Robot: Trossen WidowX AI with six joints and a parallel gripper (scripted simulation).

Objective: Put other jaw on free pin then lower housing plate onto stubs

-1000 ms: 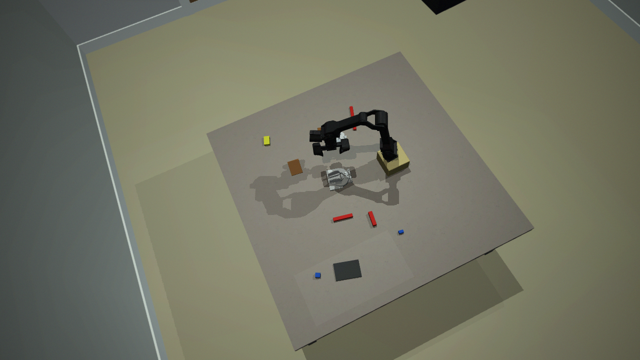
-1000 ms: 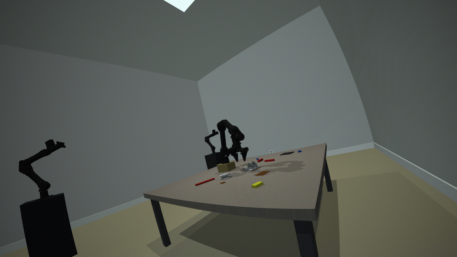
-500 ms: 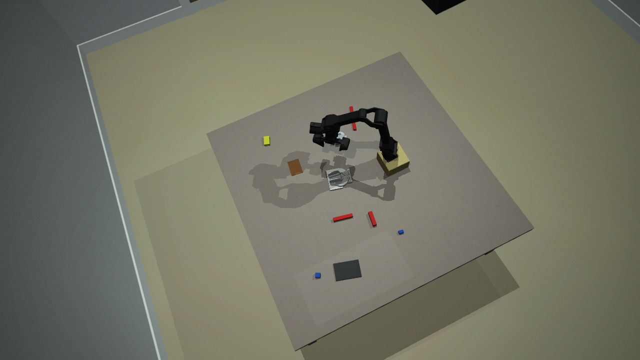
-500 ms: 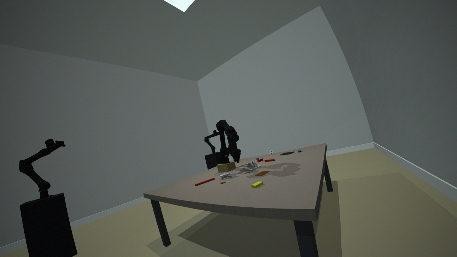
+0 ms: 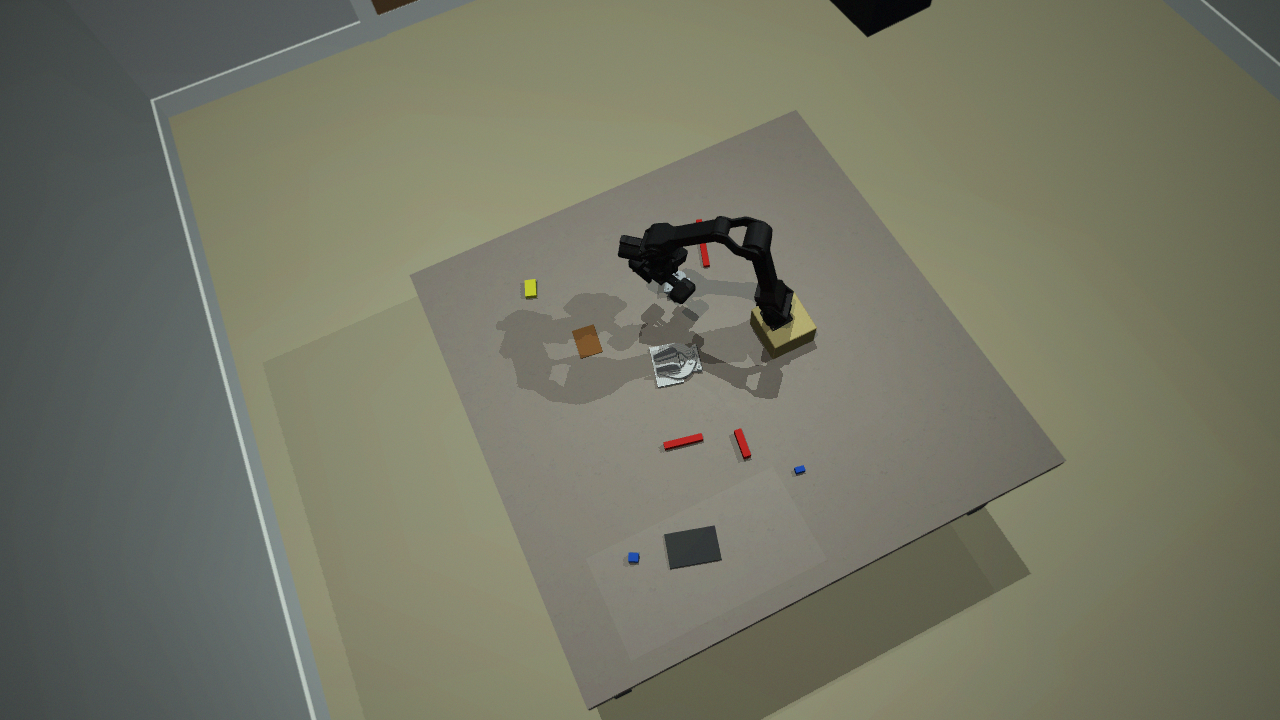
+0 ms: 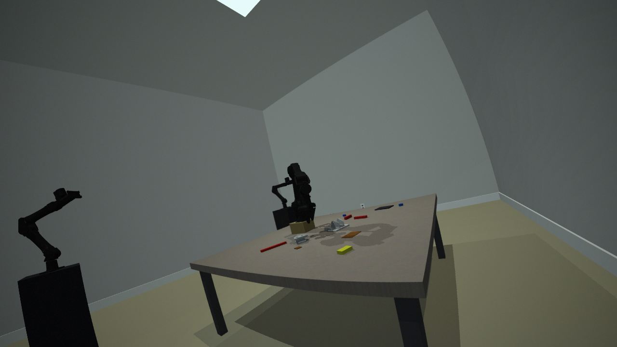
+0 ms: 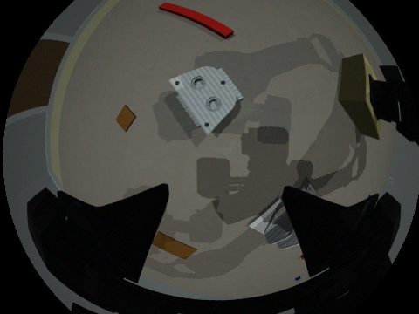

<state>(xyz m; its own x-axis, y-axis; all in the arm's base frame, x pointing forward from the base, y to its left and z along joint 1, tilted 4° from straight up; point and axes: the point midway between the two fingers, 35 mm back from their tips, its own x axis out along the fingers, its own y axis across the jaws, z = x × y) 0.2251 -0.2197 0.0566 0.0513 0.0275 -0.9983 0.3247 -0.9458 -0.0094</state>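
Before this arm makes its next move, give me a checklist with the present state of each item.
1. End effector open with nothing between its fingers: ok.
2. Housing plate in the wrist camera's view, not blocked by the fingers: ok.
3. Housing plate lowered onto the jaw assembly: not ok, it sits apart from it on the table.
4. Gear teeth meshed on the jaw assembly: cannot tell, too small and shadowed, and partly behind a finger in the wrist view.
5. Long red bar apart from the housing plate: ok.
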